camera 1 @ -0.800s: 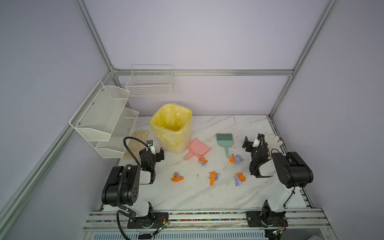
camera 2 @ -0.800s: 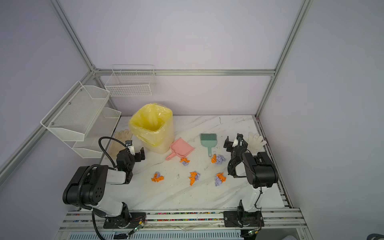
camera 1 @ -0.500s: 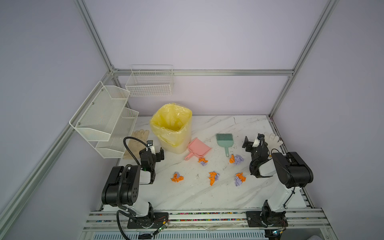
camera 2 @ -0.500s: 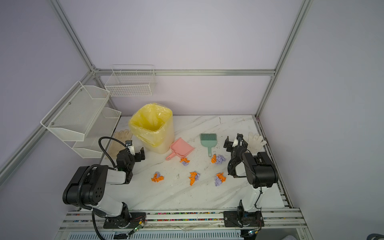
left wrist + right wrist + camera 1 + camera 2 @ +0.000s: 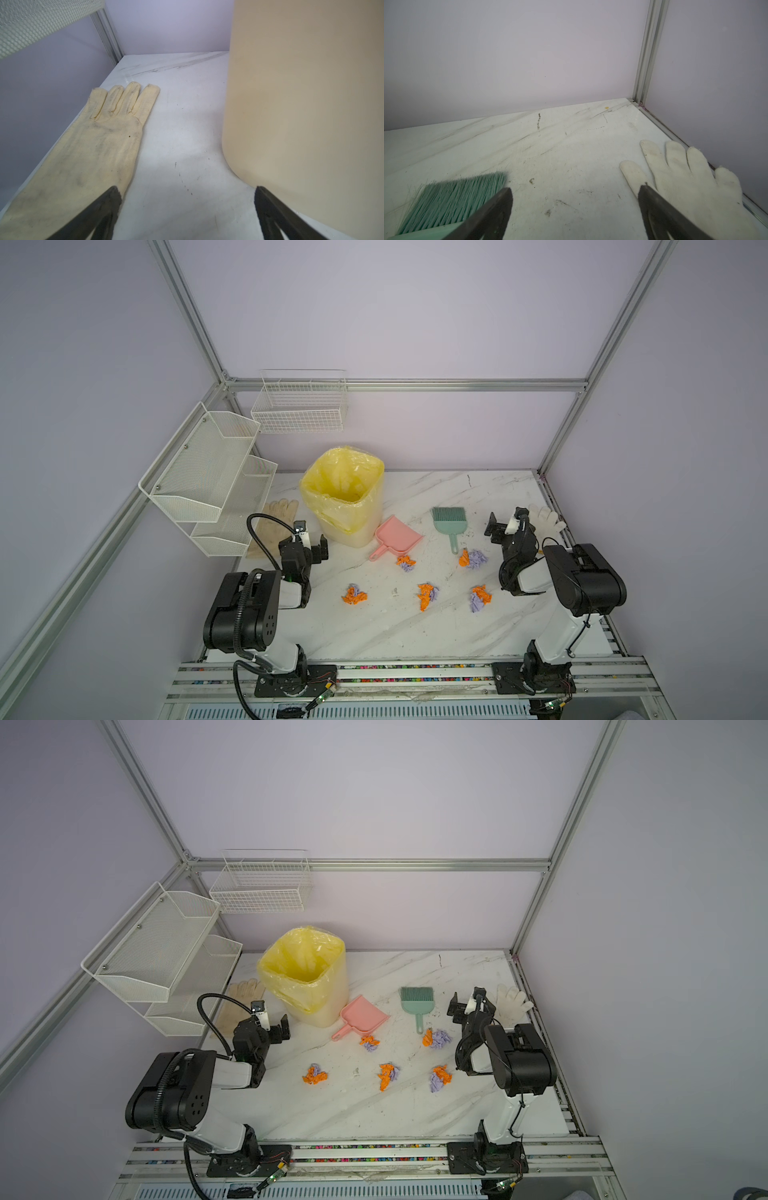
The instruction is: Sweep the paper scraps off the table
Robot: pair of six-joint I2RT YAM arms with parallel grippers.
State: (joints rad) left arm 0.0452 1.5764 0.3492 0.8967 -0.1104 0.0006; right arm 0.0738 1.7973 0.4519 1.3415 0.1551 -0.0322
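Several orange and purple paper scraps lie across the middle of the marble table: one at the left, one below the dustpan, one by the brush handle; the same scraps show in both top views. My left gripper stands open and empty between a cream glove and the bin. My right gripper is open and empty between the green brush and a white glove. No scraps show in either wrist view.
A pink dustpan and a green brush lie behind the scraps. The yellow-lined bin stands at the back left. Cream glove, white glove, mesh shelves and a wire basket line the edges.
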